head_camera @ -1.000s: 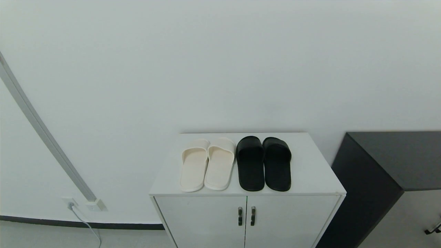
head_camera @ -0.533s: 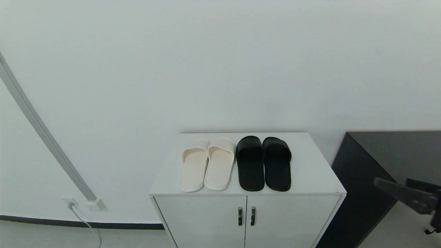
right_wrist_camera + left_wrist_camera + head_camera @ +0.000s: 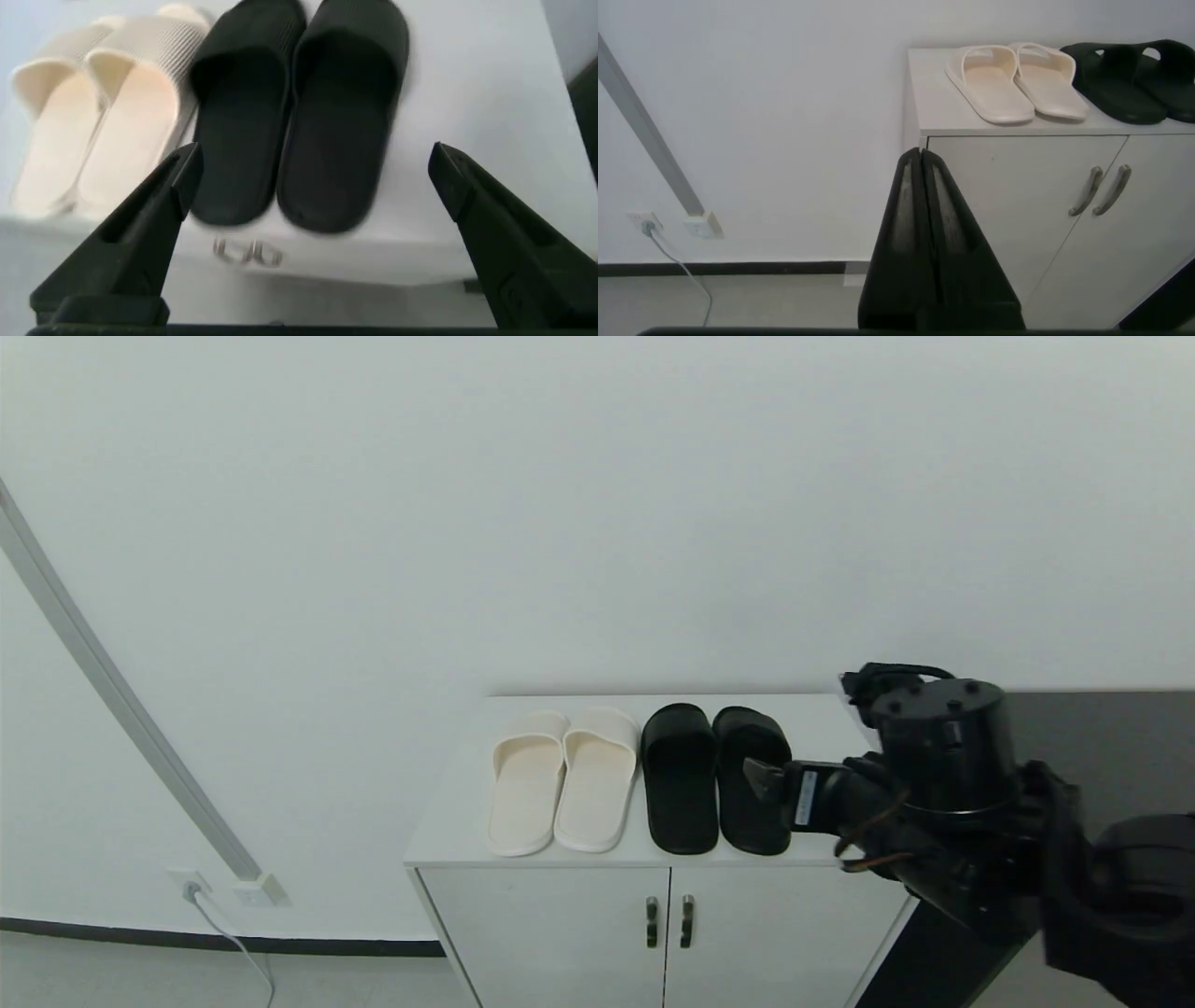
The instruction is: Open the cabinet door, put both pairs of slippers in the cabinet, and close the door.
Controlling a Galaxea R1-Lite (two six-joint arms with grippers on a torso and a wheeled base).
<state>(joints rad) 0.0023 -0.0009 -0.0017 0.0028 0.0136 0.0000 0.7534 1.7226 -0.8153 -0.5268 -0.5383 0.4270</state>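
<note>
Head view: both pairs lie on the top surface of the cabinet (image 3: 448,826), the black slippers (image 3: 714,782) just at 3 o'clock of the cream slippers (image 3: 560,782), toes toward the wall (image 3: 597,523). Below them the doors (image 3: 551,933) are shut, their handles (image 3: 651,921) side by side at the middle seam. The right pincer (image 3: 313,163) hangs at 3 o'clock of the black pair, fingers wide apart (its wrist view frames both black slippers between them). The left pincer (image 3: 922,159) points at the cabinet's 9 o'clock front corner, fingers pressed together. A wall socket (image 3: 191,887) sits at 9 o'clock.
</note>
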